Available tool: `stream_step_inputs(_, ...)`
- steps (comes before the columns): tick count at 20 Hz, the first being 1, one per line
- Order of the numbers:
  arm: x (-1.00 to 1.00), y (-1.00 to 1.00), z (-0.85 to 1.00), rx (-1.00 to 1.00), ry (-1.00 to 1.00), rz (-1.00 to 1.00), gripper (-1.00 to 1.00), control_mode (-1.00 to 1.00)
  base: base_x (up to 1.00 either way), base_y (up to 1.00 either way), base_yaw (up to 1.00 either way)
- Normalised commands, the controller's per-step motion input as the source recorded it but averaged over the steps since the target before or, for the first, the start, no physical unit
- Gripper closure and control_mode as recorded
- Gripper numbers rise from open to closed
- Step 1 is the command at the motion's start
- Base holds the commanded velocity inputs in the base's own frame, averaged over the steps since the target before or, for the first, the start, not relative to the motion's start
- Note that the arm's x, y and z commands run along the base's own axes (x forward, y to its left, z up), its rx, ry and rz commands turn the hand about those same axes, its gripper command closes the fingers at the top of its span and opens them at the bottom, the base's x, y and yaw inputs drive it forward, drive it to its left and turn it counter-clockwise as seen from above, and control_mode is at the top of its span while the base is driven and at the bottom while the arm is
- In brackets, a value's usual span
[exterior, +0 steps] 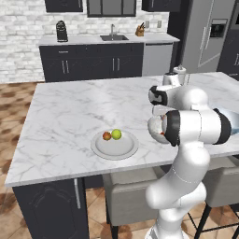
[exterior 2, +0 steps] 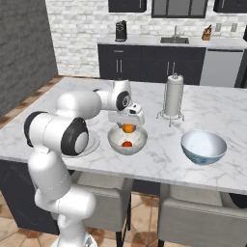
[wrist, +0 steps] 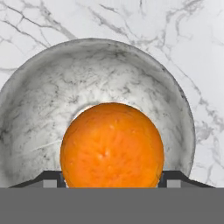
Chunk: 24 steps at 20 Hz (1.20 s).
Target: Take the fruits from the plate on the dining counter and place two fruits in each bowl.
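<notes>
White-veined marble dining counter (exterior: 70,112)

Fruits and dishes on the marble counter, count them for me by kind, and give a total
Fruits: 4 — orange fruit between the fingers, red-orange fruit in the speckled bowl, yellow-green fruit and brownish-red fruit on the plate
Bowls: 2, including the blue bowl
Plates: 1
Total: 7

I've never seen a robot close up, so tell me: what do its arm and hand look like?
The arm is made of glossy white, rounded segments joined by dark bands at the joints, like fat tubes with black collars. No cables or markings show. The hand is a small white block at the arm's end, and its two small dark fingertips appear in the hand view.
</notes>
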Motion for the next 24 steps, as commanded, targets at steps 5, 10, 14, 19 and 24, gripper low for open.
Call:
stream_step_inputs(5, 0.09, 0.00, -0.32, 0.00, -0.01, -0.03, 1.00, -1.00, 0.00, 0.00, 0.00)
stream_step_inputs(10, 0.12, 0.00, -0.31, 0.00, -0.03, -0.03, 1.00, -1.00, 0.00, 0.00, 0.00)
stream_step_inputs(14, 0.10, 0.00, -0.26, 0.00, -0.03, 0.00, 1.00, -1.00, 0.00, 0.00, 0.00)
stream_step_inputs(19, 0.19, 0.00, -0.30, 0.00, -0.05, 0.00, 1.00, -1.00, 0.00, 0.00, 0.00)
stream_step_inputs(24, 0.12, 0.00, -0.21, 0.00, -0.03, 0.00, 1.00, -1.00, 0.00, 0.00, 0.00)
